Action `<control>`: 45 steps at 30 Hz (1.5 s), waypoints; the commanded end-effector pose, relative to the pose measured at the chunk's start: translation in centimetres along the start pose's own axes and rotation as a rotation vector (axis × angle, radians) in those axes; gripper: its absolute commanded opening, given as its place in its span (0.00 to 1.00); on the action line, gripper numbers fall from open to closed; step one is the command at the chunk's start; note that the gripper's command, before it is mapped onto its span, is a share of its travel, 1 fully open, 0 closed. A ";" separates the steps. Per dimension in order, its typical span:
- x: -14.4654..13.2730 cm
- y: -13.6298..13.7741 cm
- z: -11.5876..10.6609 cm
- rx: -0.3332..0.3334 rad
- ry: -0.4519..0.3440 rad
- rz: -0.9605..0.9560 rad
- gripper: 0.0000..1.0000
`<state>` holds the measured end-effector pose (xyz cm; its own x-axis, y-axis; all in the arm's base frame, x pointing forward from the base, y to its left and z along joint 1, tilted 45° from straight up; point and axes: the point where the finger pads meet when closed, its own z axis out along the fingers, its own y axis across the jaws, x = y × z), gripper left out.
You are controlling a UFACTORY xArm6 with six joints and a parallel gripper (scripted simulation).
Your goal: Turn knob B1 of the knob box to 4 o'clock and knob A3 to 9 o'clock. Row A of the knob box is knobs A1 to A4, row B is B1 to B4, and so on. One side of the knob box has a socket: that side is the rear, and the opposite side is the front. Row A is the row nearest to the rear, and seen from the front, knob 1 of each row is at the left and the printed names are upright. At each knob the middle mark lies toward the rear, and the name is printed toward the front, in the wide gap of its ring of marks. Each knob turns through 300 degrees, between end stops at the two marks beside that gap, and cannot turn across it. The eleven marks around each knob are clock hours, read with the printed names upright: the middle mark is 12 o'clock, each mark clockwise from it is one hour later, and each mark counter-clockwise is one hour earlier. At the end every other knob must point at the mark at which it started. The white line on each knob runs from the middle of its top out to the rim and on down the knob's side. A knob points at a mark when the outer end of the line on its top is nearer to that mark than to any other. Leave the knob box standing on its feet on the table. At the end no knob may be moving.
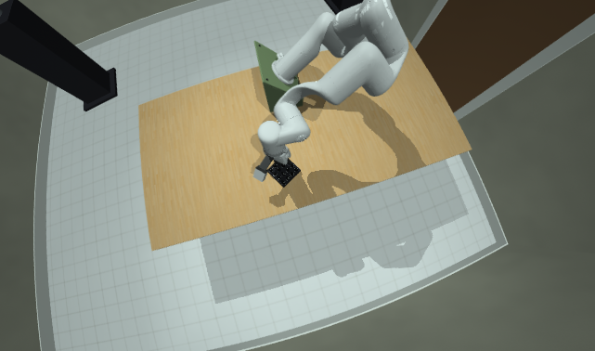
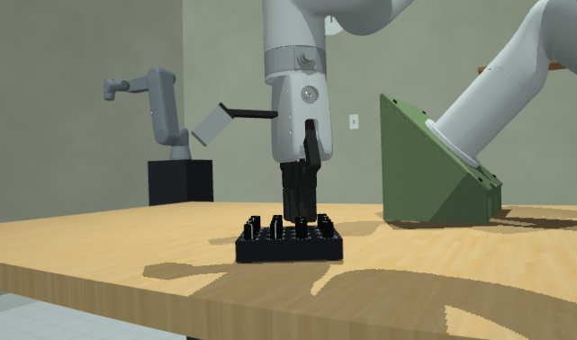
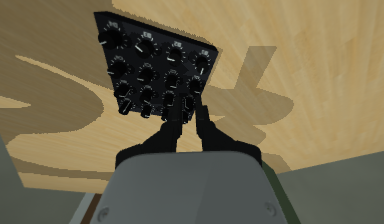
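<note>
The black knob box [image 1: 284,173] [image 2: 289,250] [image 3: 160,37] stands flat on the table. Its names lie toward the top of the wrist view, so row A is the row nearest the gripper body and knob 1 is at the right. My gripper [image 2: 300,219] [image 3: 188,104] points down over the box, its fingers slightly apart, so narrowly open. The fingertips are beside knob B1 [image 3: 188,104], which shows between them; contact is hidden. Knob A3 [image 3: 146,111] stands to the left, untouched. The lines of B1 and A3 are too small to read surely. The socket is not visible.
Neighbouring knobs stand close around the fingertips. A grey plate on a black arm [image 1: 260,174] [image 2: 212,124] sticks out from the wrist. The green slanted robot mount [image 1: 278,93] [image 2: 418,180] stands farther back on the wooden table [image 1: 194,162] [image 2: 121,234].
</note>
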<state>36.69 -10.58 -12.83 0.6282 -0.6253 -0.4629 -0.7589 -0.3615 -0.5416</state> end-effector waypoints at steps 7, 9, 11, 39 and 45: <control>0.1 0.0 -0.1 0.001 0.003 -0.001 0.19; 0.1 0.0 -0.1 0.001 0.003 -0.001 0.19; 0.1 0.0 -0.1 0.001 0.003 -0.001 0.19; 0.1 0.0 -3.2 0.000 0.004 -0.001 0.19; 0.1 0.0 -3.7 0.000 0.004 -0.001 0.19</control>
<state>36.12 -13.01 -10.40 0.6282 -0.6260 -0.4621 -0.7588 -0.3616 -0.5417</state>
